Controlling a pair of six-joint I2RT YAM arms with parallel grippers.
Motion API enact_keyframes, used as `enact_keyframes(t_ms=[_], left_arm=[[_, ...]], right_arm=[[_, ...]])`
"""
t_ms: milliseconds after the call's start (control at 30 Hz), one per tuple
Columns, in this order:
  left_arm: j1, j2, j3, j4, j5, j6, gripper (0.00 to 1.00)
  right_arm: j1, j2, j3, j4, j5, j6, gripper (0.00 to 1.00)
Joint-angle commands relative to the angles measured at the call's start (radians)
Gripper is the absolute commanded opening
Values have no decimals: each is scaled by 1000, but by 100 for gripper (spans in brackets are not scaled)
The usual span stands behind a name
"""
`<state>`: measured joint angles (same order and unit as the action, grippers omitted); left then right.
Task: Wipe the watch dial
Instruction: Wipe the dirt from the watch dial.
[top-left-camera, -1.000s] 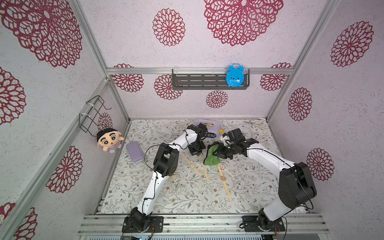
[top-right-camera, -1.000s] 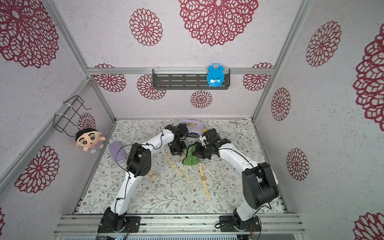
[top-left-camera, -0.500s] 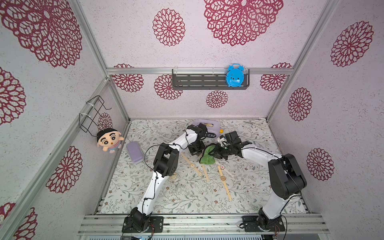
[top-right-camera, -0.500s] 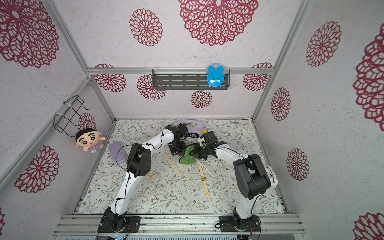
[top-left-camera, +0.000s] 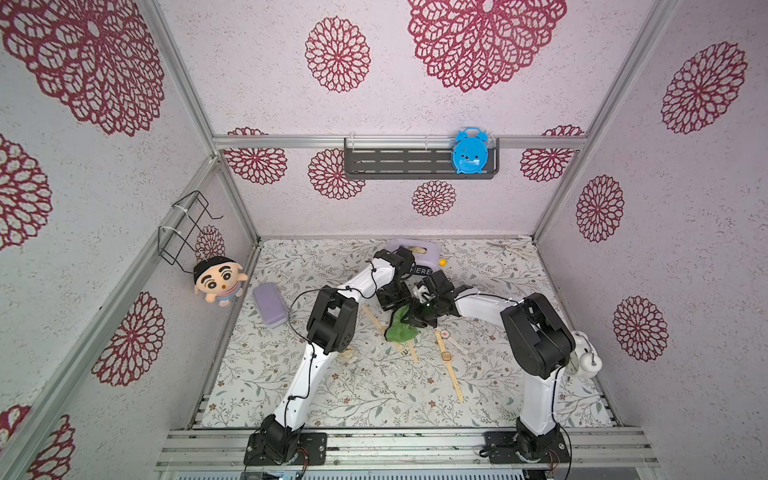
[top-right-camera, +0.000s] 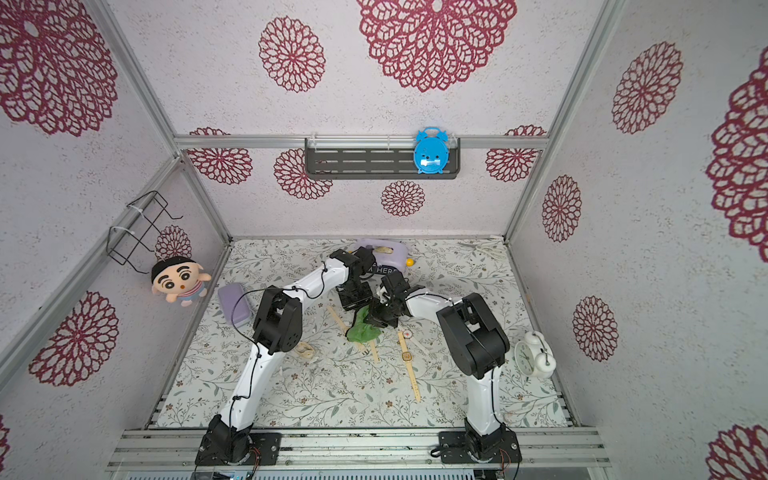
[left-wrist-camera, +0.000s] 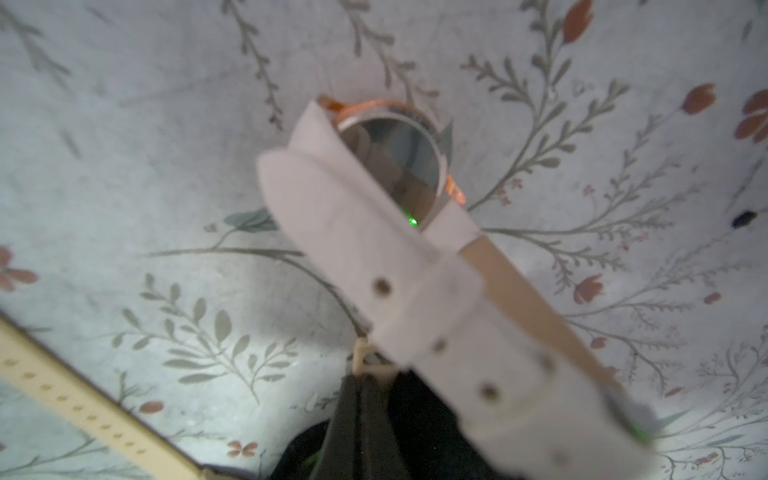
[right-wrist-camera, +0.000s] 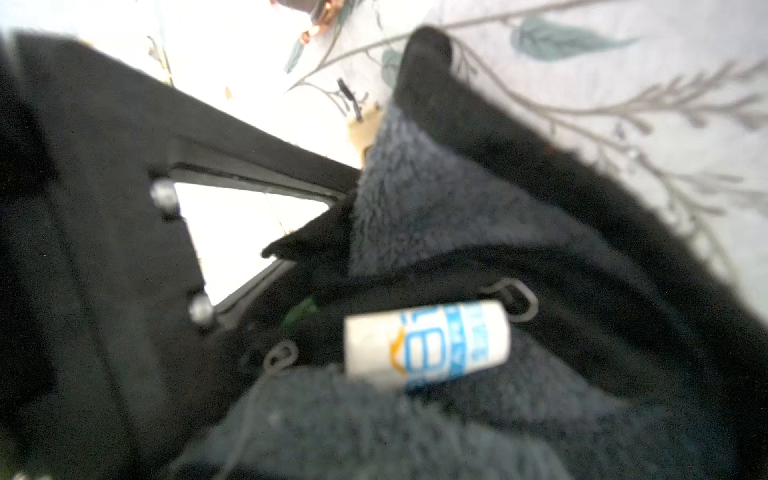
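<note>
In the left wrist view the watch (left-wrist-camera: 395, 162) lies on the floral mat, with a rose-gold rim and a mirror-like round face. Its pale strap (left-wrist-camera: 415, 299) loops up toward the camera. My left gripper (left-wrist-camera: 365, 374) is shut on the strap's cream buckle (left-wrist-camera: 365, 359). In both top views the watch is hidden under the two grippers. My right gripper (top-left-camera: 417, 318) is shut on the green cloth (top-left-camera: 401, 328), which hangs right beside the left gripper (top-left-camera: 390, 299). In the right wrist view the cloth (right-wrist-camera: 436, 216) looks dark, carries a white label (right-wrist-camera: 428, 340) and hides the fingers.
Two other watches (top-left-camera: 446, 356) (top-left-camera: 444, 333) and loose beige straps (top-left-camera: 372, 318) lie just in front of the grippers. A purple case (top-left-camera: 270, 304) sits at the left and a purple box (top-left-camera: 415, 251) at the back. A white alarm clock (top-right-camera: 534, 355) stands at the right.
The right gripper has carried the green cloth to the left, up against the left gripper, and its elbow has swung toward the back left. The left arm has held still.
</note>
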<state>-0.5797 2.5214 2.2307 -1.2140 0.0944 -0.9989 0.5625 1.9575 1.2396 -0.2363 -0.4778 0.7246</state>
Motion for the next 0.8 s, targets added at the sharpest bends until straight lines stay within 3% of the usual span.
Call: enact_keyframes(t_ms=[0, 167, 500, 767], left_arm=[[20, 67, -46, -45, -72, -4, 0], [19, 69, -49, -44, -74, -3, 0], [25, 75, -54, -41, -74, 5, 0], [27, 84, -55, -34, -70, 6, 0]], right_arm=[[10, 36, -2, -126, 145, -59, 0], [24, 28, -47, -204, 226, -81, 0], [39, -60, -164, -281, 270, -124, 0], [38, -94, -107, -359, 284, -168, 0]])
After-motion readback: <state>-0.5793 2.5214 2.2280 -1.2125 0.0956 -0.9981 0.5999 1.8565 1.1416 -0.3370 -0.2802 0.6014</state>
